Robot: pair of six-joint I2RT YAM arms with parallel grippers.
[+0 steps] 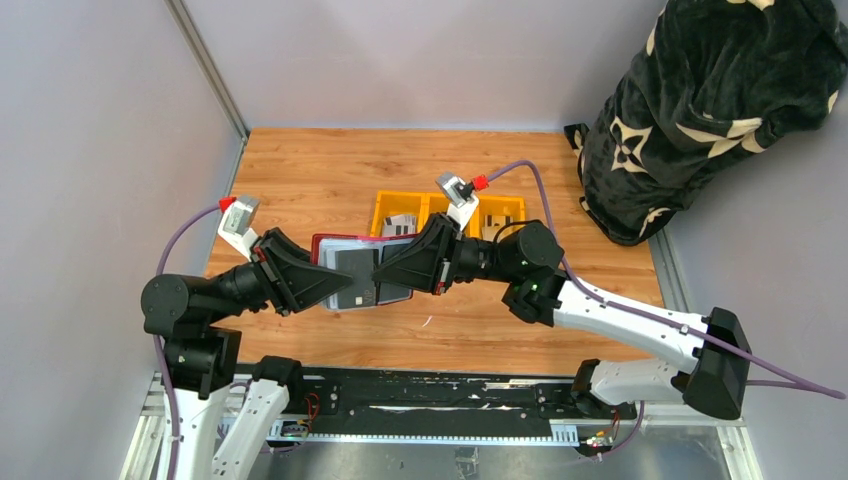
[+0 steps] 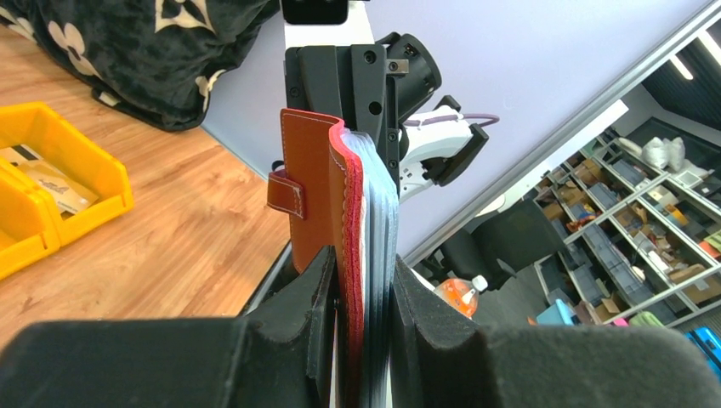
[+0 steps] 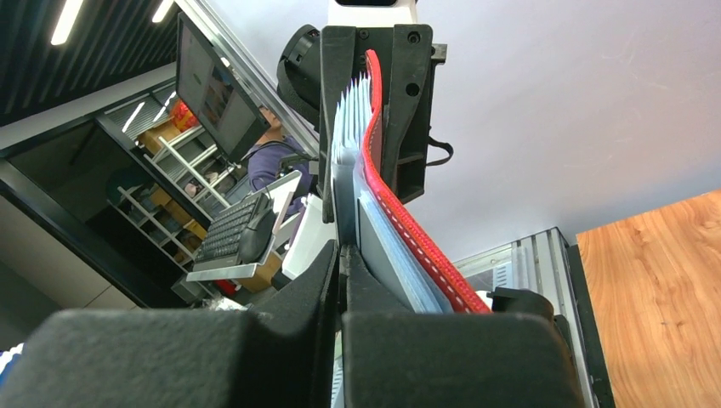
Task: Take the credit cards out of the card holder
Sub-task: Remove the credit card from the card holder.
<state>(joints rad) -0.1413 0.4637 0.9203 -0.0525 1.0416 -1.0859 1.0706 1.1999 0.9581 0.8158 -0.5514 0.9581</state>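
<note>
Left jaws, filling the bottom of the left wrist view, are pinching the holder (image 2: 310, 195) by one edge. One finger (image 2: 298, 297) is pressing on the red cover. The other is pressing on the stack of pale sleeves (image 2: 380, 246). The tab (image 2: 286, 194) is hanging loose on the outer face of the cover.

Right jaws are pressing almost together on one thin pale leaf at the opposite edge of the holder (image 3: 408, 229). Whether this leaf is a sleeve or a card cannot be told. The other sleeves (image 3: 349, 119) and the stitched cover are passing outside the jaws, on the right of that view.

From above, the holder (image 1: 350, 270) is lying open and flat between the two sets of jaws, over the middle of the surface (image 1: 330, 170) and just in front of the bin (image 1: 385, 205). A dark leaf is facing upward. Whether it is carrying cards cannot be told.

The yellow bin is sitting on the surface behind the holder and is showing three compartments:
- Left compartment: holding cards (image 1: 400, 222), pale with dark stripes.
- Middle compartment: hidden behind the right wrist.
- Right compartment: holding a pale flat item, too small to identify.

In the left wrist view, the bin (image 2: 93, 170) is showing one pale card lying in a compartment. A black patterned bag (image 1: 700, 110) is standing at the far right corner.
</note>
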